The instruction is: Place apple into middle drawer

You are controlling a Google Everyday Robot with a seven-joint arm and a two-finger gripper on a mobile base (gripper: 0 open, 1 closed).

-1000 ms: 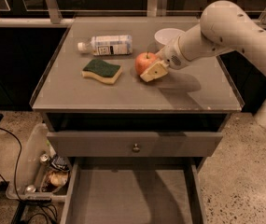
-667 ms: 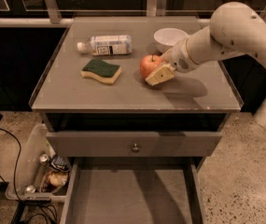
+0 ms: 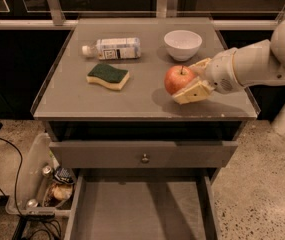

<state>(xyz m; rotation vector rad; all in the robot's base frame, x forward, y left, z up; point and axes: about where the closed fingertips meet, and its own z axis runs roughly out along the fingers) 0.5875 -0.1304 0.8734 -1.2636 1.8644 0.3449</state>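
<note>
The red apple [image 3: 179,79] with a short stem is held in my gripper [image 3: 192,81], above the front right part of the cabinet's grey top [image 3: 132,96]. The cream fingers [image 3: 194,91] close on the apple from its right side. My white arm reaches in from the right edge. The middle drawer [image 3: 139,209] is pulled open below, its flat grey floor showing at the bottom of the view, in front of and under the top drawer's grey front with a small round knob [image 3: 144,158].
On the cabinet top lie a white bowl [image 3: 182,44] at the back right, a clear plastic bottle [image 3: 113,48] on its side, and a green and yellow sponge [image 3: 108,76]. A clear bin of clutter [image 3: 41,184] stands on the floor at the left.
The arm has carried the apple forward and to the right, away from the bowl and towards the front edge of the cabinet top.
</note>
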